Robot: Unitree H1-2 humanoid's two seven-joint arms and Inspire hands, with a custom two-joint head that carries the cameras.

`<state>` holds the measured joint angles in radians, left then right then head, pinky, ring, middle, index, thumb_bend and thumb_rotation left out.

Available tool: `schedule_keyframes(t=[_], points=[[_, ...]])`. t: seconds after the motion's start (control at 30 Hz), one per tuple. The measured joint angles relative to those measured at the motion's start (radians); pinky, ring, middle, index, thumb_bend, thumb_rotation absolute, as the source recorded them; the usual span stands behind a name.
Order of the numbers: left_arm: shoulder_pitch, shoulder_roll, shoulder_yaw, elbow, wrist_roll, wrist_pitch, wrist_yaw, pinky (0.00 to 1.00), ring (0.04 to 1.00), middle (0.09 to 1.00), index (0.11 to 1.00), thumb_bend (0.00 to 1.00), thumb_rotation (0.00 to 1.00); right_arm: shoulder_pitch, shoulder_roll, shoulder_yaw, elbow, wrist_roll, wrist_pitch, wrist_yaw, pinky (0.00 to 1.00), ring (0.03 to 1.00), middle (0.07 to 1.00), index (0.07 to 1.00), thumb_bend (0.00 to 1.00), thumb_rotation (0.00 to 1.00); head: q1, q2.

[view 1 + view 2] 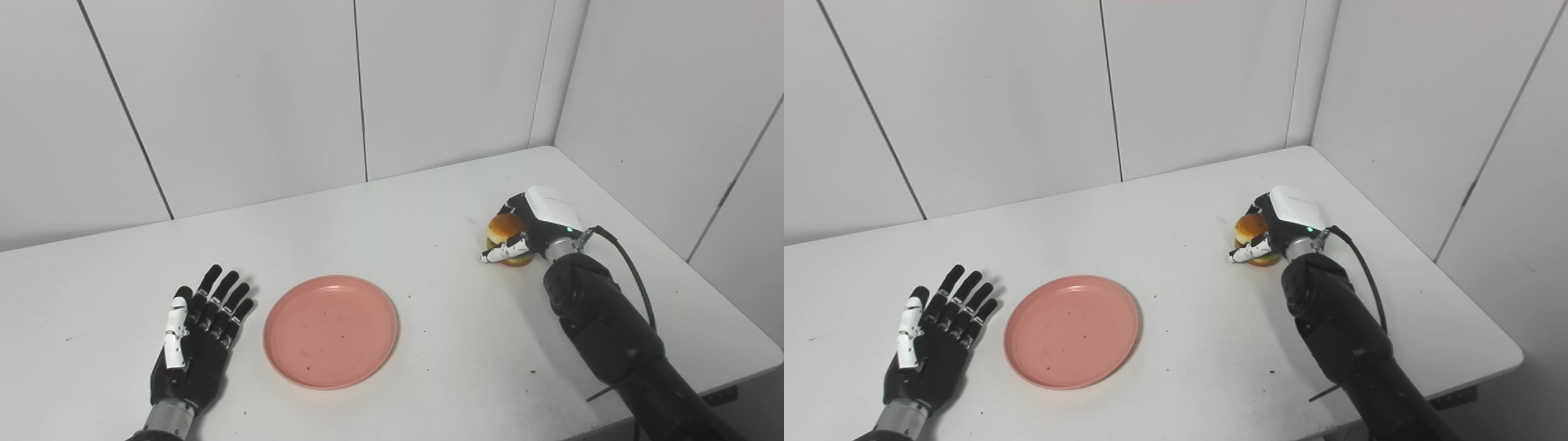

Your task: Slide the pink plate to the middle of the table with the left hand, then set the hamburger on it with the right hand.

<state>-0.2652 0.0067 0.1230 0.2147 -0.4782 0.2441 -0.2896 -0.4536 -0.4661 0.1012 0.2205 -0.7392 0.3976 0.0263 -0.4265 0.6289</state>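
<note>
The pink plate [331, 331] lies flat near the front of the white table [392, 220], left of centre, with nothing on it. My left hand [196, 334] rests palm up just left of the plate, fingers spread, a small gap between them and the rim. The hamburger [506, 231], a tan bun over green and orange layers, stands on the table at the right. My right hand [531, 231] is wrapped around it from the right side, its thumb across the front of the burger and its other fingers hidden behind.
White wall panels close off the back and right of the table. The table's right edge [704, 257] and its front right corner lie close to my right forearm [606, 331], along which a black cable runs. Small dark specks dot the tabletop.
</note>
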Motion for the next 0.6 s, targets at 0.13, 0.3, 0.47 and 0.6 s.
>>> schedule_keyframes(t=[0.13, 0.3, 0.47, 0.6], points=[[0.0, -0.001, -0.003, 0.0, 0.0, 0.0, 0.001, 0.95, 0.925, 0.932, 0.932, 0.35, 1.0, 0.003, -0.008, -0.008, -0.054, 0.018, 0.0, 0.0, 0.29, 0.372, 0.457, 0.49, 0.5, 0.14, 0.012, 0.002], [0.001, -0.011, -0.008, -0.006, 0.007, 0.0, 0.016, 0.92, 0.904, 0.909, 0.907, 0.35, 1.0, 0.013, -0.009, -0.004, -0.164, 0.036, -0.007, 0.01, 0.28, 0.369, 0.436, 0.487, 0.5, 0.13, 0.075, 0.009], [0.01, -0.033, -0.027, -0.029, 0.028, 0.0, 0.05, 0.91, 0.892, 0.899, 0.899, 0.36, 1.0, 0.01, -0.003, 0.033, -0.26, 0.033, -0.005, 0.077, 0.31, 0.389, 0.45, 0.486, 0.5, 0.14, 0.13, 0.018], [0.013, -0.056, -0.045, -0.035, 0.048, 0.0, 0.067, 0.89, 0.885, 0.893, 0.895, 0.36, 1.0, 0.0, 0.027, 0.075, -0.328, 0.018, 0.001, 0.122, 0.29, 0.38, 0.454, 0.488, 0.5, 0.14, 0.207, 0.031]])
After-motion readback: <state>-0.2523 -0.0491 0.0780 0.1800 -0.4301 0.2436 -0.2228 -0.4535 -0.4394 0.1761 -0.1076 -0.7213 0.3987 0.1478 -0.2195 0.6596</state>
